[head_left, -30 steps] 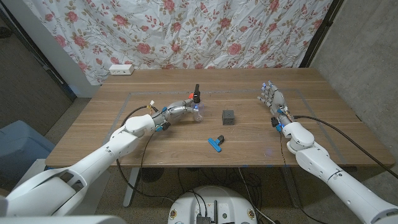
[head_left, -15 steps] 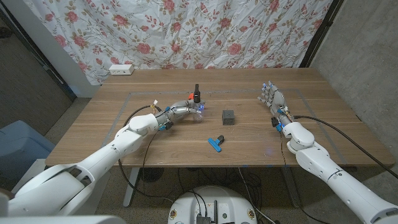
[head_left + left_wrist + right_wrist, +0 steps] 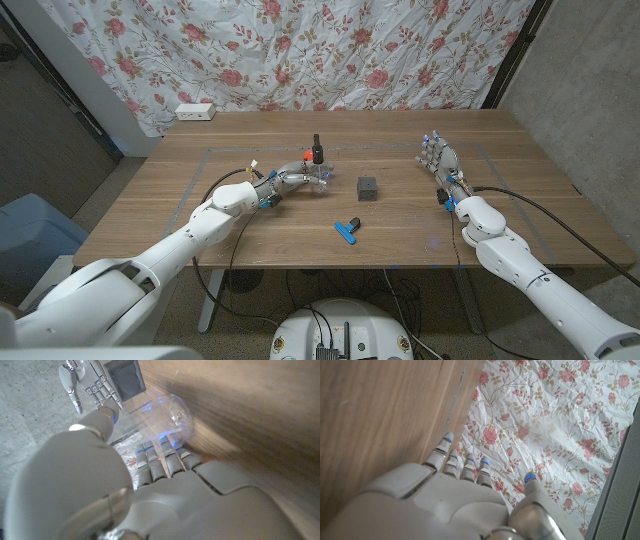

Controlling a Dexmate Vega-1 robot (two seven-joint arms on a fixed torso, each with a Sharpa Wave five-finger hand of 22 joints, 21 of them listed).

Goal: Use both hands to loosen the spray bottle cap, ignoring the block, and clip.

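Spray bottle [image 3: 316, 172] stands upright on the wooden table [image 3: 250, 230], left of centre and toward the far side, its black cap [image 3: 316, 147] on top with a red part just beside the neck. Its body is clear plastic; in the left wrist view the transparent base [image 3: 167, 412] shows blue glints.

Left hand [image 3: 290, 181] reaches in from the robot's left and grips the bottle's lower body. The left wrist view shows the fingers [image 3: 165, 462] curled against one side of the clear body and the thumb [image 3: 102, 420] pressed on the other.

Right hand [image 3: 438, 162] hovers above the table's right side, well apart from the bottle, holding nothing. Its fingers [image 3: 462, 467] are extended and slightly apart, tips lit blue, with the thumb [image 3: 530, 485] set off to one side.

Dark block [image 3: 367, 187] lies between the 2 hands, nearer the bottle but not touching it. Blue clip [image 3: 347, 229] lies nearer the front edge, apart from the block. A floral curtain [image 3: 300, 50] hangs behind the table, and a white power strip [image 3: 196, 112] rests at the far left corner.
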